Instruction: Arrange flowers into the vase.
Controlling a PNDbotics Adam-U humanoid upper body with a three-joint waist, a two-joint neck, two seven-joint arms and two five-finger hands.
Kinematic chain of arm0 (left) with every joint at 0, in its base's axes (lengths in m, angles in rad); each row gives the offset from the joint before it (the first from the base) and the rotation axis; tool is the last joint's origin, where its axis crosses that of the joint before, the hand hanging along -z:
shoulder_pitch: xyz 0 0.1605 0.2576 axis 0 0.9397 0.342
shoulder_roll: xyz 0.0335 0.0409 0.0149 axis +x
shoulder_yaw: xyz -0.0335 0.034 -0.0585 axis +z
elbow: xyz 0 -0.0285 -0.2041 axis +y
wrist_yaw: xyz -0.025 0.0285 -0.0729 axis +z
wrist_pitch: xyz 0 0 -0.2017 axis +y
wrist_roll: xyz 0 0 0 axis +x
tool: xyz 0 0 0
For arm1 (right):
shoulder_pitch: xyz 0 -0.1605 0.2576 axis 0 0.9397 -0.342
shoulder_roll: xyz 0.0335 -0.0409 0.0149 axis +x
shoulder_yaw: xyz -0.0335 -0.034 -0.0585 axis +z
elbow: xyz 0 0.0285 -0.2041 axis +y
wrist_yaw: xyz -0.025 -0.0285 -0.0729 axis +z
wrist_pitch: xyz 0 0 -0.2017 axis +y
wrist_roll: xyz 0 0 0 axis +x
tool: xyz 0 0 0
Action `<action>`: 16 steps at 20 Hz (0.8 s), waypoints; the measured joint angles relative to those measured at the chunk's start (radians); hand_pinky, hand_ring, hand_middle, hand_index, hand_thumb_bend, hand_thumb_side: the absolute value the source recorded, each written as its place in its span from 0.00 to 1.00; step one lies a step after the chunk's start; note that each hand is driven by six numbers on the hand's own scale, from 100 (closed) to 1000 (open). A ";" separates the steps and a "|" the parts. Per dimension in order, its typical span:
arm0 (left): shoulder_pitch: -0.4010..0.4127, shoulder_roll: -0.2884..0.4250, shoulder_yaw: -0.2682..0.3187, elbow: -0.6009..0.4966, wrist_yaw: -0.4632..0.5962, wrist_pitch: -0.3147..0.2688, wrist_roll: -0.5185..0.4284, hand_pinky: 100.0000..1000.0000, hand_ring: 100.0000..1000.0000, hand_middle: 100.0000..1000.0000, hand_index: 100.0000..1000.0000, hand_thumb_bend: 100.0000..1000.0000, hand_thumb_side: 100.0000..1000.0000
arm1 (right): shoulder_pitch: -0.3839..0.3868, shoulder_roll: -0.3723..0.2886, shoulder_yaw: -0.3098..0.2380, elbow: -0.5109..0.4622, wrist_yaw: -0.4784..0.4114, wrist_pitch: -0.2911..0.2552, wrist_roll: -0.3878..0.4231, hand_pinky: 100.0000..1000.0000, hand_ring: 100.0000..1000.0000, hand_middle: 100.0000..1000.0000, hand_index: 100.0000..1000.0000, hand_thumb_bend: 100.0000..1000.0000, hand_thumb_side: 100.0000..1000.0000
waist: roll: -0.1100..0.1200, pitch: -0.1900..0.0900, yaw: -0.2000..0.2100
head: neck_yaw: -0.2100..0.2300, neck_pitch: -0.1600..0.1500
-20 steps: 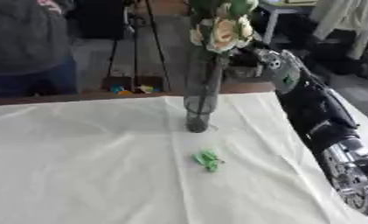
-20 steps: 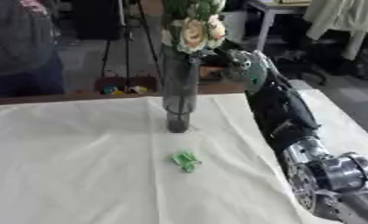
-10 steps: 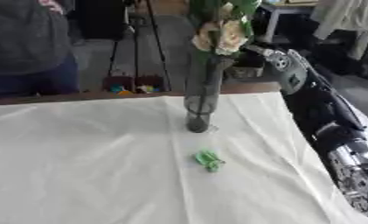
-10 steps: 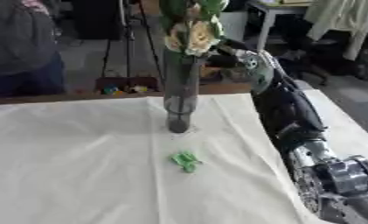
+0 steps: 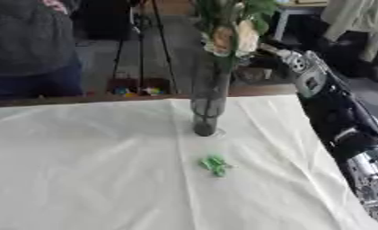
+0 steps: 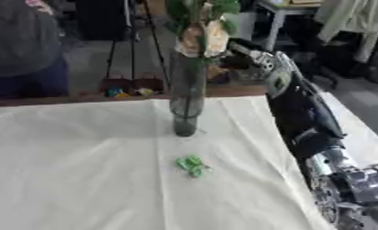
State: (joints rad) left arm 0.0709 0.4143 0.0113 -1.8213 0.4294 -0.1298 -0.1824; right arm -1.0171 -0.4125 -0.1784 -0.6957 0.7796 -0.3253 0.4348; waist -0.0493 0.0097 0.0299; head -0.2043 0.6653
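A tall dark glass vase [image 5: 207,108] stands upright on the white cloth at the table's far middle. Cream flowers with green leaves [image 5: 227,38] stick out of its top. My right arm comes in along the right side, and my right hand [image 6: 240,59] is level with the blooms, just to their right and behind them. I cannot make out whether it touches the flowers or a stem. A small green leafy scrap [image 5: 215,165] lies on the cloth in front of the vase. My left hand does not show.
The white cloth [image 5: 81,157] covers the table, whose brown far edge [image 5: 105,99] shows behind it. A person in dark clothes [image 5: 27,49] stands beyond the far left edge. A tripod and furniture stand behind the table.
My right hand and wrist have drawn a little to the right, away from the blooms. The vase and the green scrap have stayed put.
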 measured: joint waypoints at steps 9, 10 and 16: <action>0.001 0.000 0.001 0.000 0.000 0.000 0.000 0.51 0.35 0.23 0.54 0.60 1.00 | 0.025 -0.022 0.000 -0.020 -0.027 -0.009 0.007 1.00 0.96 0.94 0.91 0.65 0.90 | 0.001 0.000 -0.003 | 0.000 0.000; 0.001 0.000 0.001 0.000 0.000 0.000 0.000 0.51 0.35 0.23 0.54 0.60 1.00 | 0.030 -0.025 0.000 -0.024 -0.030 -0.010 0.008 1.00 0.96 0.94 0.91 0.65 0.89 | 0.001 0.000 -0.003 | 0.000 0.000; 0.002 0.000 0.006 0.000 0.000 -0.001 0.001 0.51 0.35 0.23 0.54 0.60 1.00 | 0.056 -0.049 0.000 -0.044 -0.051 -0.014 0.010 1.00 0.96 0.94 0.91 0.65 0.89 | 0.001 0.000 -0.005 | 0.000 0.000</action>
State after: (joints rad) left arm 0.0728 0.4142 0.0171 -1.8213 0.4290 -0.1306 -0.1814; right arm -0.9614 -0.4610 -0.1784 -0.7402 0.7287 -0.3393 0.4446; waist -0.0483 0.0101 0.0246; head -0.2041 0.6653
